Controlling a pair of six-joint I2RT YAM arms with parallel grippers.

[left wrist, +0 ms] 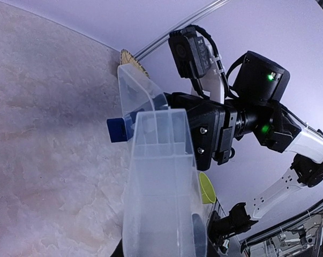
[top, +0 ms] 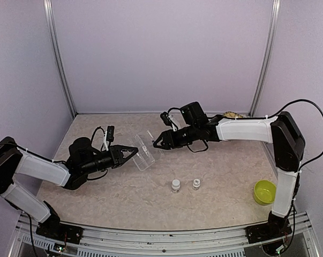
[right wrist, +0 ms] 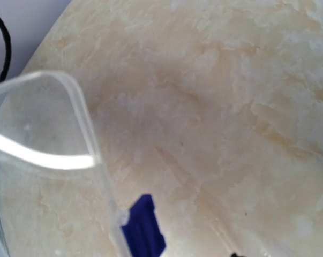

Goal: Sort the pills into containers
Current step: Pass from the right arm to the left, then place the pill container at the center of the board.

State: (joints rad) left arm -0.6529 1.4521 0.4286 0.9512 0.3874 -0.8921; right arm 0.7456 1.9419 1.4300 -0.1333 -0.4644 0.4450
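Clear plastic, the compartment box point(top: 145, 151) sits tilted at centre-left of the top view, pinched in the left gripper point(top: 133, 154). The right gripper point(top: 157, 142) straddles its raised lid point(left wrist: 137, 88); whether it presses, I cannot tell. No pills show and the compartments look empty, so I judge sorting has not begun. Two capped bottles point(top: 175, 185) stand at lower centre and a lime bowl point(top: 264, 191) at lower right, both clear of the arms.

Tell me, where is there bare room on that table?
Free: the back left corner behind the left arm; the front strip left of the two small bottles; the gap between bottles and green bowl. Crowded: the middle, where the left tool and right tool meet at the clear box.
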